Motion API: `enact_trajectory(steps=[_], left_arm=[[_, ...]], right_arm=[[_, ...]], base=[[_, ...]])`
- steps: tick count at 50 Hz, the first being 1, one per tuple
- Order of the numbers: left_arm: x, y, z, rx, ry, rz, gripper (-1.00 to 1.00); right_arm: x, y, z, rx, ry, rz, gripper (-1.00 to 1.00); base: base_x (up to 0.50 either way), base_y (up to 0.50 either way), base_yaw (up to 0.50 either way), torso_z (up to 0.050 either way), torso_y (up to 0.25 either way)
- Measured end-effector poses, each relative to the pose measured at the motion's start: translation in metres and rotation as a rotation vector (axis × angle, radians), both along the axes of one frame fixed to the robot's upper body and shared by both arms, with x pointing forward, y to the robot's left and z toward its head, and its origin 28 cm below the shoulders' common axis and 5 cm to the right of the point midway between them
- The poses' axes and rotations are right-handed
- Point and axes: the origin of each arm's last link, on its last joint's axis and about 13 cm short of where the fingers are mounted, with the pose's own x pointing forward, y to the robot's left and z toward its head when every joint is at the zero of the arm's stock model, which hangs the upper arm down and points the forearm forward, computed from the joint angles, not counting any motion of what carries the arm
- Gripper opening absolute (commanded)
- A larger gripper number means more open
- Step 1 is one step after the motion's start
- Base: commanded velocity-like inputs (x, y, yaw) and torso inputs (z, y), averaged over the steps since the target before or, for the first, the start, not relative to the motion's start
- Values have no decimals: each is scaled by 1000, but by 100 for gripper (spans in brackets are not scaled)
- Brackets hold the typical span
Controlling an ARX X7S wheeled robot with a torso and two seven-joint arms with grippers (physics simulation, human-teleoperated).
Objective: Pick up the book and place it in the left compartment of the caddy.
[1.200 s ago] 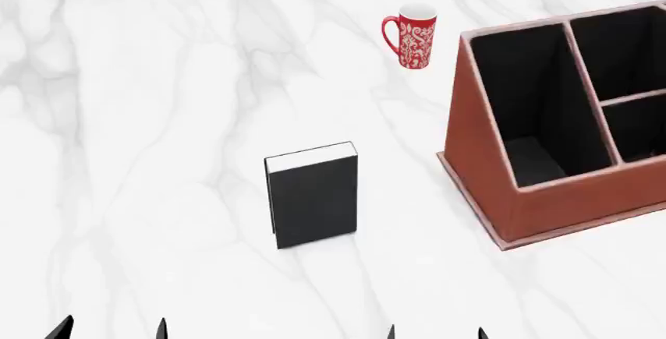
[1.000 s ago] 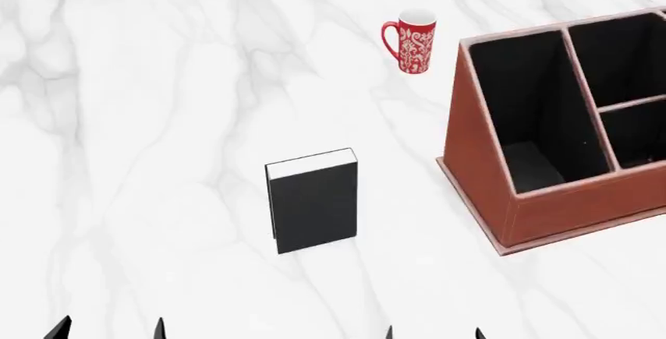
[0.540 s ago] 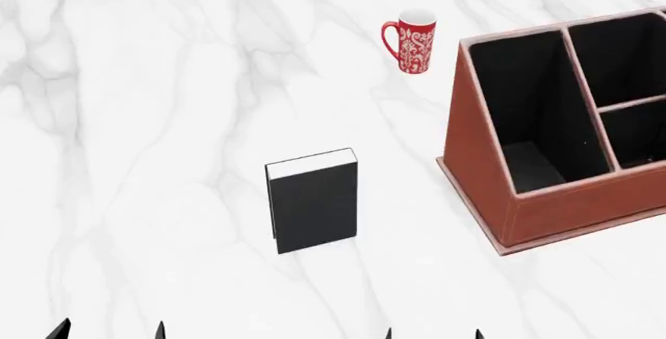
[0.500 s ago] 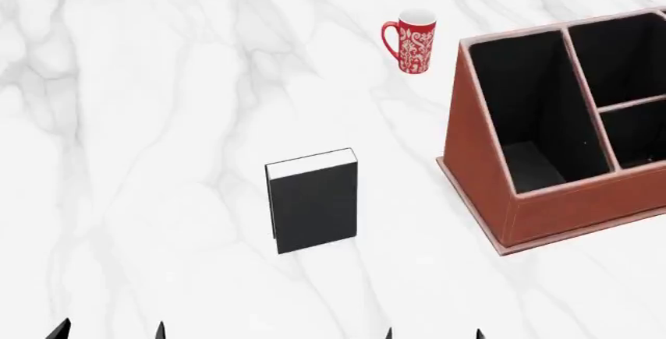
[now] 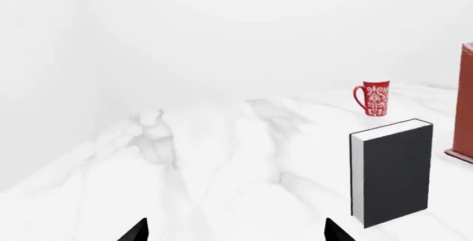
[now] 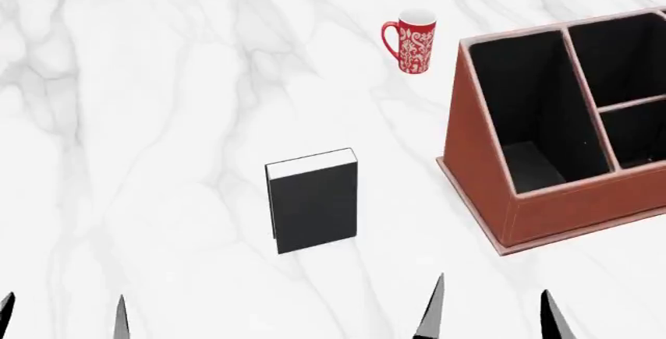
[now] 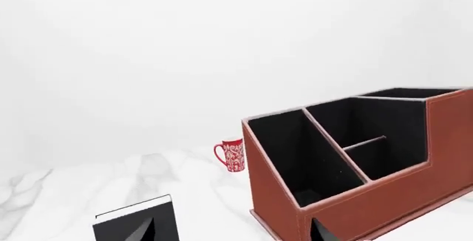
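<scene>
Our right end effector [image 6: 487, 312], fingers wide and empty, has advanced and shifted right, with the upright thick black hardcover book [image 6: 312, 201] to its left; the reddish-brown leather-look caddy [image 6: 489, 160] waits at right, pickup unstarted.

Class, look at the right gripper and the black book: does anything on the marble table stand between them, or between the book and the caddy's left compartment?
Nothing visible does. Bare table lies between the right gripper and the book, and between the book and the left compartment of the caddy. The red mug stands farther back, off both paths.
</scene>
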Motion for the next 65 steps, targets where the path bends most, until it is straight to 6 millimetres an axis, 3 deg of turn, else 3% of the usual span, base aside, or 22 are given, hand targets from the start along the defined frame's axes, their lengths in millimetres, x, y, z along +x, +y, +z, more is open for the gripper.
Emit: enact_trajectory(steps=[14, 26, 41, 65], left_arm=[[-22, -1, 53, 91, -120, 58, 100], [-46, 7, 82, 147, -213, 184, 100], [-71, 24, 91, 168, -306, 350, 100], [-77, 28, 94, 175, -328, 391, 100]], right_arm=[[-26, -5, 55, 66, -180, -27, 100], [-43, -6, 77, 99, -265, -33, 100], [-52, -5, 86, 127, -310, -30, 100], [-56, -5, 89, 152, -322, -12, 100]], base=[[0, 0, 0, 0, 0], [0, 0, 0, 0, 0], [0, 0, 0, 0, 0], [-142, -164, 0, 0, 0]])
